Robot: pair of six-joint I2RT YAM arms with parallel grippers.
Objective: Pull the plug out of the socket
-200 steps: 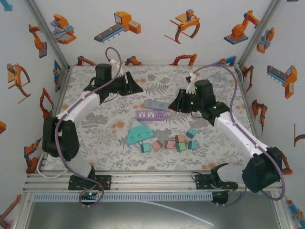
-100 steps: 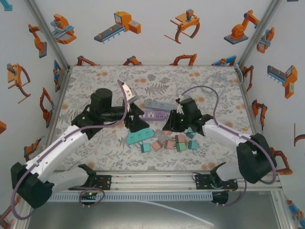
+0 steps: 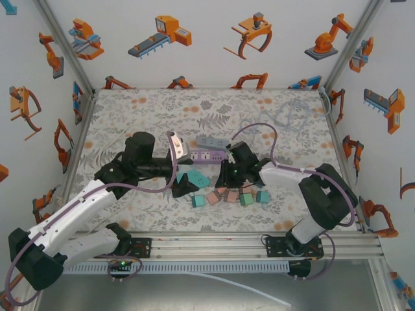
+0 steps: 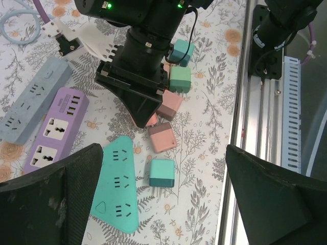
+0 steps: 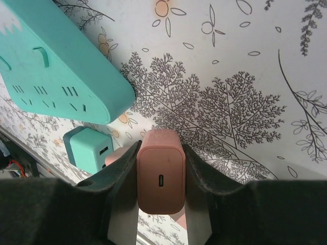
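Right tool (image 5: 160, 149) is clenched on the pink plug (image 5: 160, 178); I'd draw it straight out, no twisting. Left tool (image 4: 163, 201), spread open, could pin the teal strip (image 4: 118, 189).

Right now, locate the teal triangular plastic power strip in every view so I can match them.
Top external: the teal triangular plastic power strip sits mid-picture, partly hidden.
Left wrist: bottom, left of centre.
Right wrist: top-left corner.
Shared landmark: the teal square charger beside it.
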